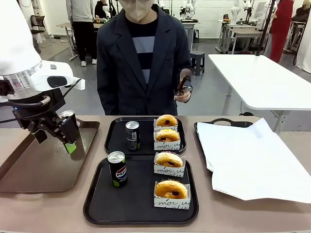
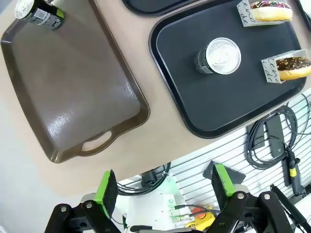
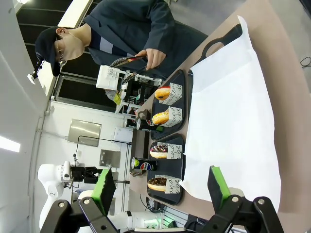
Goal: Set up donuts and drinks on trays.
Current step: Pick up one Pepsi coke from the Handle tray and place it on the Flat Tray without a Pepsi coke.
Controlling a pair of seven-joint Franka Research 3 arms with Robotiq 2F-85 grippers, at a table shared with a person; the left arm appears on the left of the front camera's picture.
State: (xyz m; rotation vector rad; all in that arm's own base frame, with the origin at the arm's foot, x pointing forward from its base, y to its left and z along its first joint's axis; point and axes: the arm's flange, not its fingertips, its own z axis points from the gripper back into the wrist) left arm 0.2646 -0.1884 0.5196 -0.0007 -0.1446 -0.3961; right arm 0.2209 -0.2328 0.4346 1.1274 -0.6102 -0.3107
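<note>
Two black trays sit mid-table. The far tray (image 1: pixel 116 141) holds a dark can (image 1: pixel 132 135) and two donuts (image 1: pixel 166 120) (image 1: pixel 167 135) in white sleeves. On the near tray (image 1: pixel 97 204) stand a Pepsi can (image 1: pixel 117 169) and two more donuts (image 1: pixel 169 159) (image 1: pixel 171 189). My left gripper (image 1: pixel 60 141) hangs open over the brown tray (image 1: pixel 39 170), well short of a third can (image 1: pixel 68 115). In the left wrist view the open gripper (image 2: pixel 164 184) holds nothing, with the brown tray (image 2: pixel 63 97) and its can (image 2: pixel 36 12) beyond. My right gripper (image 3: pixel 162 187) is open and holds nothing.
A dark tray lined with white paper (image 1: pixel 252 155) lies at the right. The person stands at the far edge holding tongs (image 1: pixel 183 83). Cables (image 2: pixel 272 141) hang below the table's near edge.
</note>
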